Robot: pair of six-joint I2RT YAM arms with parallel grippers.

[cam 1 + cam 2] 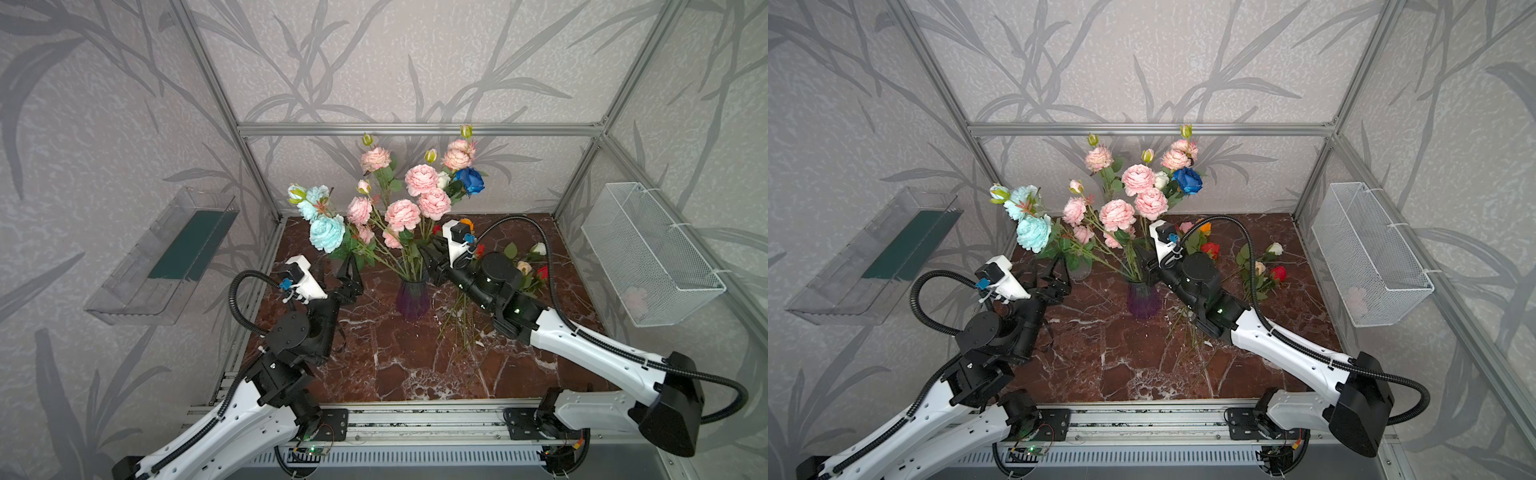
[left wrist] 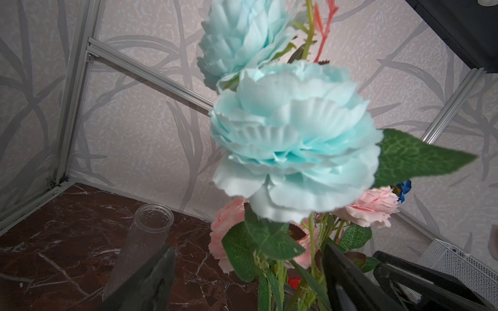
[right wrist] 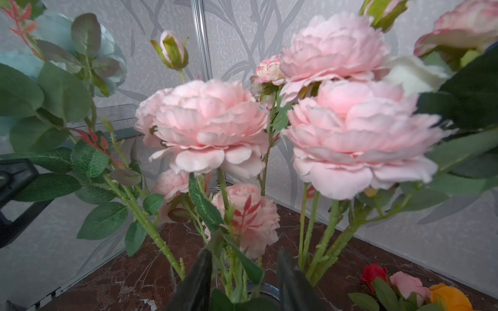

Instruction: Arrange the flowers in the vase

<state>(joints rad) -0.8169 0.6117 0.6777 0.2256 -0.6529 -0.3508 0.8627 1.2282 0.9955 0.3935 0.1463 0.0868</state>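
Right fingers (image 3: 198,282), partly open, straddle pink peony stems (image 3: 231,258) above the centre-frame purple vase (image 1: 411,297), seemingly seating them; left fingers (image 2: 347,280) gape wide, empty, beside turquoise blooms (image 2: 293,142).

No writing, label, brand, number or sign can be read in any view: none on the flowers (image 1: 402,214), the vase (image 1: 411,297), the white arm shells (image 1: 582,345), the wire basket (image 1: 648,257) or the clear tray (image 1: 158,266).
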